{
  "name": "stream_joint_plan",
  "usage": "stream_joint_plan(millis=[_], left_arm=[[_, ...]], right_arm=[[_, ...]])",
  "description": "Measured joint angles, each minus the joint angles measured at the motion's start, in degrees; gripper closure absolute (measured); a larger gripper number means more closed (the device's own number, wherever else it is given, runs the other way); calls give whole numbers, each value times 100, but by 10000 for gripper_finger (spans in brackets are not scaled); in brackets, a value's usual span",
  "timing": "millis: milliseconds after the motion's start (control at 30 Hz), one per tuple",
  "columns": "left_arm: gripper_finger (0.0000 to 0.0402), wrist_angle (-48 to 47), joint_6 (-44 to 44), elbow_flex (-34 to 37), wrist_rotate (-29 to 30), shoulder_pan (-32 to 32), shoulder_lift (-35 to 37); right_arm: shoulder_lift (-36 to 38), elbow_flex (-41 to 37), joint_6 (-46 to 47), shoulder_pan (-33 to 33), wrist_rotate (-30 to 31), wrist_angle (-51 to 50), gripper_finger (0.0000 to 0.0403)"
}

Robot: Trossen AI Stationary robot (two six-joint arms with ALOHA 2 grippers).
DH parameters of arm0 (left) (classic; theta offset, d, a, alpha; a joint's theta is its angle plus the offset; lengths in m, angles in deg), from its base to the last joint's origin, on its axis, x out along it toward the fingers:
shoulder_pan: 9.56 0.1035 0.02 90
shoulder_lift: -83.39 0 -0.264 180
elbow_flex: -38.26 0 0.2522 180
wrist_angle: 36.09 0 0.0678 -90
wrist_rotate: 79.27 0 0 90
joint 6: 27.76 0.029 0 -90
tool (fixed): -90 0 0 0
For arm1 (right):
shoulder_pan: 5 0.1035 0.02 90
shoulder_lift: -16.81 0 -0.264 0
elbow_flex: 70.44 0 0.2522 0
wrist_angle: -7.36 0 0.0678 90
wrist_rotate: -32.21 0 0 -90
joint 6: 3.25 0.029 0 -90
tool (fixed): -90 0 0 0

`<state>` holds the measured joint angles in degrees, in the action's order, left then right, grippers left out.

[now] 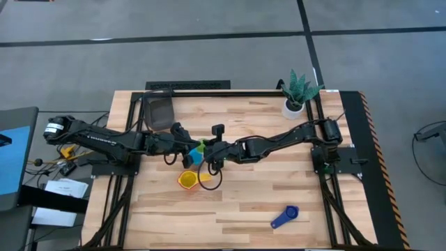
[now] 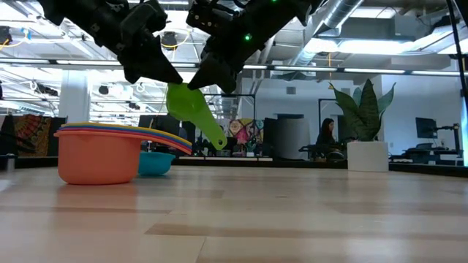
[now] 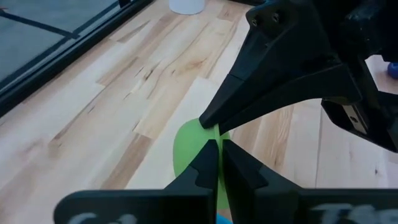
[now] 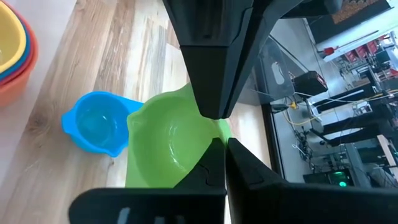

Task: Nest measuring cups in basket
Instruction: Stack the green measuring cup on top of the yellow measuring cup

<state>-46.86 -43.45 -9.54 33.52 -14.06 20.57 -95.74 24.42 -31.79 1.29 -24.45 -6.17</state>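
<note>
Flanking the lifted green cup point(image 2: 191, 111): nested stack point(image 2: 99, 152), light-blue cup point(image 4: 96, 127).

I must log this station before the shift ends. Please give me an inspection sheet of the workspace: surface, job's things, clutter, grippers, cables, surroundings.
Surface: wooden table, light planks, dark frame.
Job's things: green cup held in the air by both grippers; stack of cups with orange at the bottom and yellow inside on top; light blue cup on the wood beside the stack; dark blue cup alone at the near edge; basket at the far left corner.
Clutter: potted plant at the far right corner.
Grippers: left gripper and right gripper both shut on the green cup.
Cables: loop of black cable by the stack.
Surroundings: person seated in the room behind.
</note>
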Motion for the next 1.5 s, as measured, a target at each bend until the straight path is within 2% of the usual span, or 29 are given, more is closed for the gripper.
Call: stream_joint_plan(millis=[233, 467, 700, 1000, 1233, 1367, 1500], left_arm=[[401, 15, -2, 0, -71, -51, 15], [401, 13, -172, 4, -57, -201, 142], [401, 20, -529, 7, 245, -562, 221], [401, 64, -956, 7, 932, -1054, 453], [401, 13, -1505, 4, 1814, -1633, 806], [401, -16, -2457, 67, 2698, -2245, 788], [401, -118, -3564, 189, 3498, -2958, 563]], right_arm=[[0, 0, 201, 7, -2, -1, 391], [15, 0, 469, 22, 7, 73, 361], [17, 9, 468, 163, 11, 108, 347], [83, 11, 471, 446, 811, 380, 347], [375, 15, 1008, 570, 821, 353, 346], [545, 23, 1414, 643, 870, 253, 346], [762, 28, 1762, 726, 1224, 184, 346]])
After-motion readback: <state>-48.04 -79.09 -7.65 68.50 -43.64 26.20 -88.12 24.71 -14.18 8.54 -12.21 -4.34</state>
